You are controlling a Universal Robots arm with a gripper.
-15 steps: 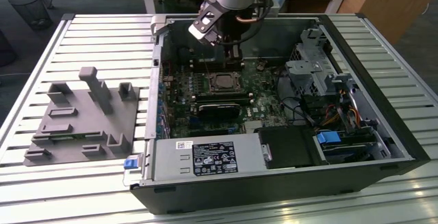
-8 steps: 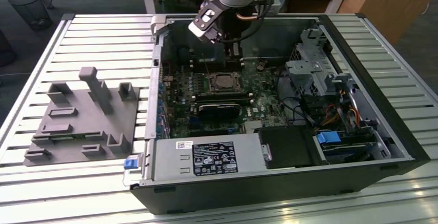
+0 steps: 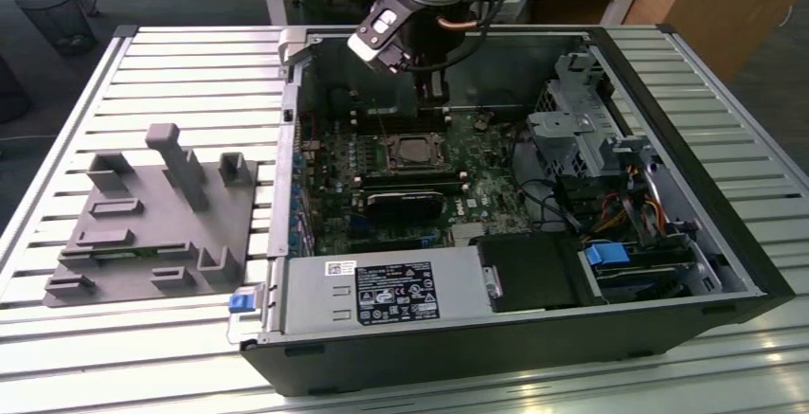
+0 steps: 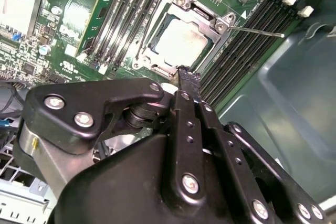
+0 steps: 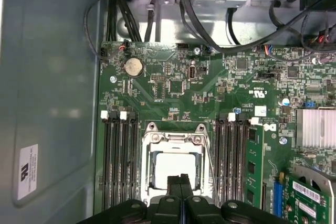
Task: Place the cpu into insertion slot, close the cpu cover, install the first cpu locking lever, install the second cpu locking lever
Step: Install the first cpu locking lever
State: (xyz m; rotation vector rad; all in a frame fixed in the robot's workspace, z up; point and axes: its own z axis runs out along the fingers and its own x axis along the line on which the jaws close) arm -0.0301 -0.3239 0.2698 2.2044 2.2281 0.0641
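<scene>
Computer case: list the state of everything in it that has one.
computer case: open, side panel off.
cpu: in place, lying flat.
cpu cover: down over the cpu.
locking lever: sticking out sideways, apparently unlatched.
gripper: shut, holding nothing, hovering clear above the cover.

Soft even daylight, glare along the slatted table (image 3: 544, 390)
</scene>
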